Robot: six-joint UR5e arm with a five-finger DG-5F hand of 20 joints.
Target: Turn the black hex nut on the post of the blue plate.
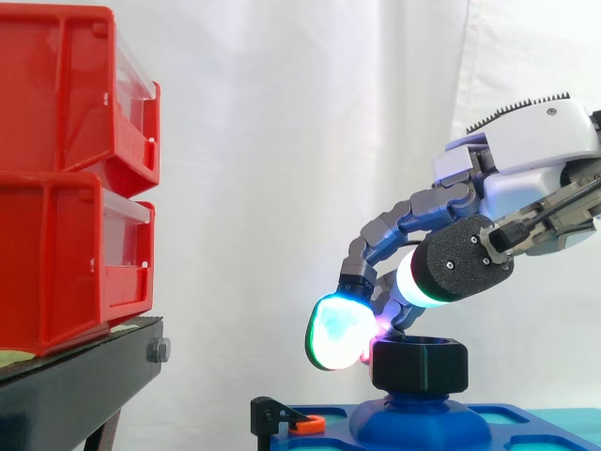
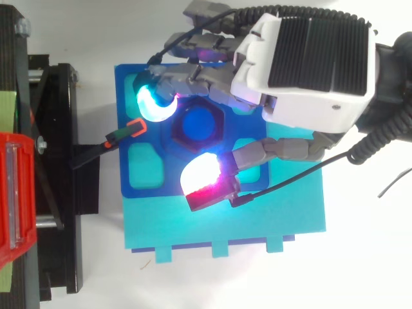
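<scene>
Looking down, we're seeing the hand [image 2: 302, 77] curling its fingers [image 2: 154, 103] & thumb [image 2: 203, 177] round the black hex nut [image 1: 420, 365], pinching it from 2 sides. The nut is sitting on the post [image 2: 197, 123] in the middle of the blue plate [image 2: 129, 84]. Red bins [image 1: 66, 178] are standing one on top of the other.

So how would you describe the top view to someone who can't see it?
From above, a robot hand reaching in from the upper right curls its fingers round a black hex nut on the post of a blue plate, glowing pads at the nut's upper-left and lower sides. A black clamp with an orange tip sits at the plate's left edge.
</scene>
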